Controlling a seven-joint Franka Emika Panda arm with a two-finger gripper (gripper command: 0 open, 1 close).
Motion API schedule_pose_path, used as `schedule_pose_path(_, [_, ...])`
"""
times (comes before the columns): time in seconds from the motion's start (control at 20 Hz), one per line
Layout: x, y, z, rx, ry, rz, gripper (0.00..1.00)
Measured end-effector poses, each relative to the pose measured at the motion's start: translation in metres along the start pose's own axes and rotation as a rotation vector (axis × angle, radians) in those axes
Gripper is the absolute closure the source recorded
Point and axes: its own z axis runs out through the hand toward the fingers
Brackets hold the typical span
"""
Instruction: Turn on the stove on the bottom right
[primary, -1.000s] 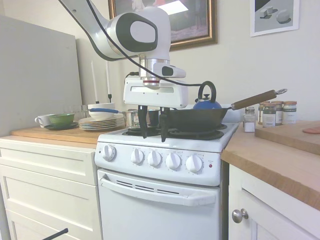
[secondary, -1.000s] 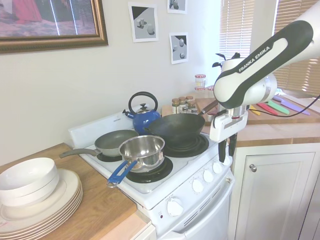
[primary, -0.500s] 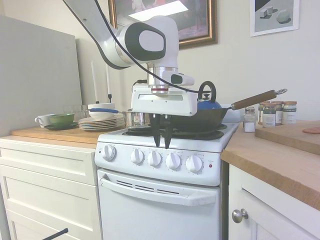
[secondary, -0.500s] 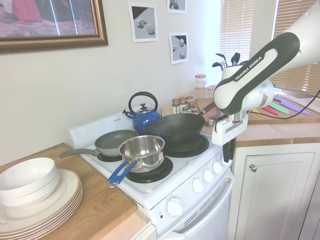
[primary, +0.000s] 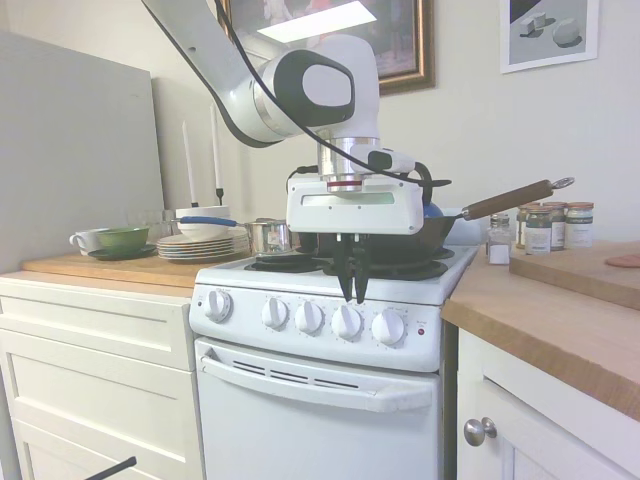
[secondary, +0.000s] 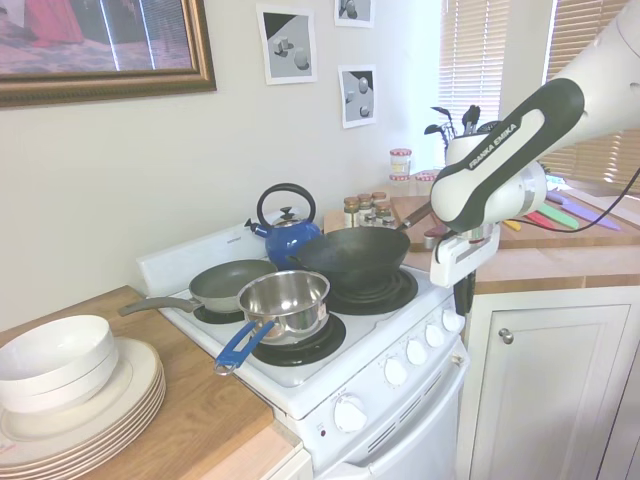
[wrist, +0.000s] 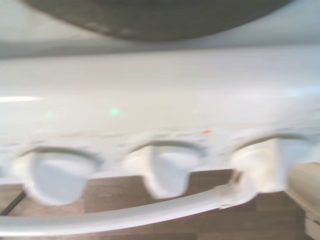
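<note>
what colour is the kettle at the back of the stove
Blue with a black handle: the kettle shows best in the second exterior view.

Gripper (primary: 352, 292) shifted toward stove's (primary: 320, 330) red-light end (fingers drawn together), tips lower.

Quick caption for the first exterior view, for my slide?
Franka gripper, jaws shut, hovering above the stove's knob row, wok behind.

"FRANKA EMIKA" in white capitals along the dark band of the arm (secondary: 520, 125), readable in the second exterior view only. Faint markings around the knobs (primary: 346, 322) on the stove (primary: 320, 345), too small to read. Labels on the spice jars (primary: 552, 226) illegible.
</note>
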Motion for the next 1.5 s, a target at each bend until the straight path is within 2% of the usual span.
schedule_pose_path(0.5, [0.035,0.002,0.016,-0.027,0.005,-0.016,1.00])
schedule_pose_path(0.8, [0.056,0.017,0.024,-0.035,0.010,-0.019,1.00])
schedule_pose_path(1.15, [0.063,0.017,0.041,-0.034,-0.001,-0.026,1.00])
schedule_pose_path(1.5, [0.061,0.007,0.041,-0.031,0.000,-0.042,1.00])
